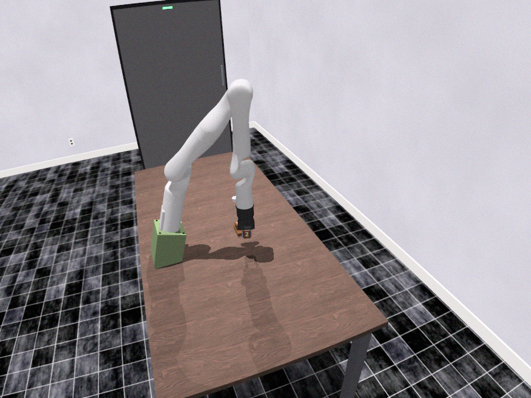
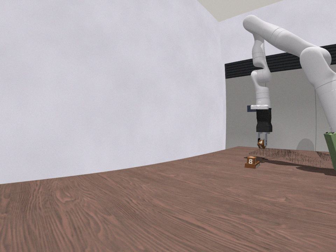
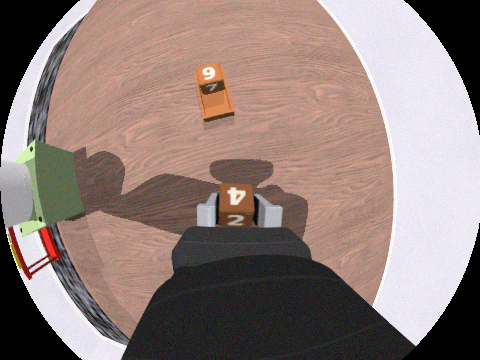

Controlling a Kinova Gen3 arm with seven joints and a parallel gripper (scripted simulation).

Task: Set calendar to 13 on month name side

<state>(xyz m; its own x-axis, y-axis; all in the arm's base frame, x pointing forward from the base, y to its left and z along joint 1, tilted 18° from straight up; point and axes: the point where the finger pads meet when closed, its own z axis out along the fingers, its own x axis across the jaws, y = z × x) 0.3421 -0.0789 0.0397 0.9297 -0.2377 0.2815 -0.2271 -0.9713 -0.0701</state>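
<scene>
The tool grips a cube showing 4 and 2 in the air above the tabletop, while well beyond its fingertips the tray lies flat carrying the other cube.

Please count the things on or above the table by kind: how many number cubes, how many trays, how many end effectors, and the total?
Number cubes: 2, one in the tray, one held above the table
Trays: 1
End effectors: 1, shut on the held cube
Total: 4
</scene>
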